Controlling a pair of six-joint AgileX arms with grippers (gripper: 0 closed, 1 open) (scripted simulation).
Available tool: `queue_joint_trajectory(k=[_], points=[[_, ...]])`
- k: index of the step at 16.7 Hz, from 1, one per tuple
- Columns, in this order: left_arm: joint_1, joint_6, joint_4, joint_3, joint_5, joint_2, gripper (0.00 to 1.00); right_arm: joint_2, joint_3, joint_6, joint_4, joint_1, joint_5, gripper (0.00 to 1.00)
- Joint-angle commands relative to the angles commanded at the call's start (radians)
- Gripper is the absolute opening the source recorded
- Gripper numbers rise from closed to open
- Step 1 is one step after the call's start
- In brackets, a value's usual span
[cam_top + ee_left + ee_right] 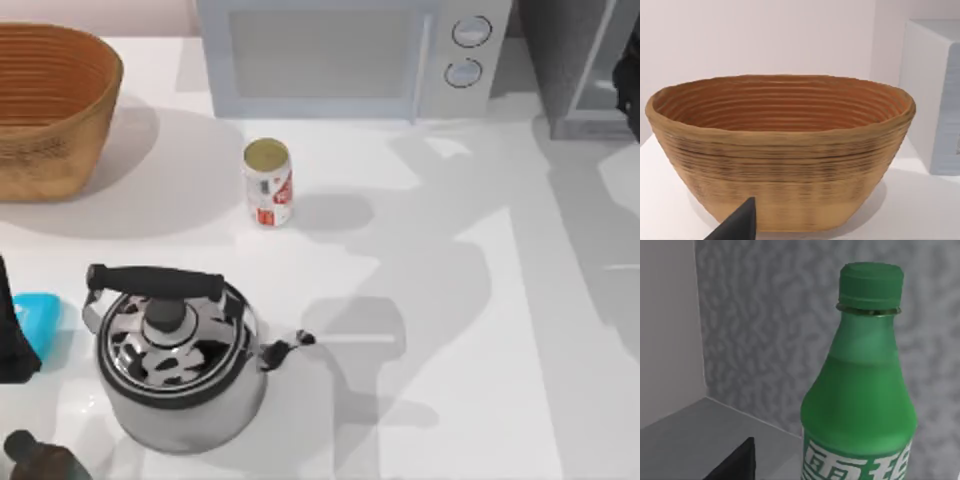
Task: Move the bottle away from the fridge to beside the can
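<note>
Standing close in front of the right wrist camera, the bottle (860, 405) is upright, its green cap (871, 286) on and its white-green label band (855, 462) partly in view low on the body. Behind it is a mottled dark grey wall that I take for the fridge (585, 65), which sits at the far right corner of the table in the top view. The bottle's exact spot on the table cannot be fixed from above. The can (268, 182) stands upright well to the left, in front of the microwave (350, 55), with bare table (450, 300) on every side of it.

One dark fingertip of the right gripper (737, 462) shows near the bottle but apart from it; whether its fingers are spread or closed I cannot tell. One fingertip of the left gripper (737, 222) shows facing the wicker basket (780, 150) at the far left; again I cannot tell how its fingers stand, and that arm looks idle.

By my judgement the bottle is light for its height, thin-walled and smooth, so it may give a little under a squeeze and slip if held on the tapering shoulder. Being tall, it could tip if nudged high. The straight body around the label band looks the best place to take hold, squarely from the side. The kettle (180, 360) stands in the near left and should stay out of the path.
</note>
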Motion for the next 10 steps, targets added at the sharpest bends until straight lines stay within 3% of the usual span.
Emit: queue_joint_trajectory(k=[4,10], points=[[0.000,0.000,0.000,0.000,0.000,0.000,1.00,0.167,0.109,0.001,0.073,0.005,0.086,1.00],[0.000,0.000,0.000,0.000,0.000,0.000,1.00,0.186,0.118,0.001,0.079,0.000,0.095,1.00]])
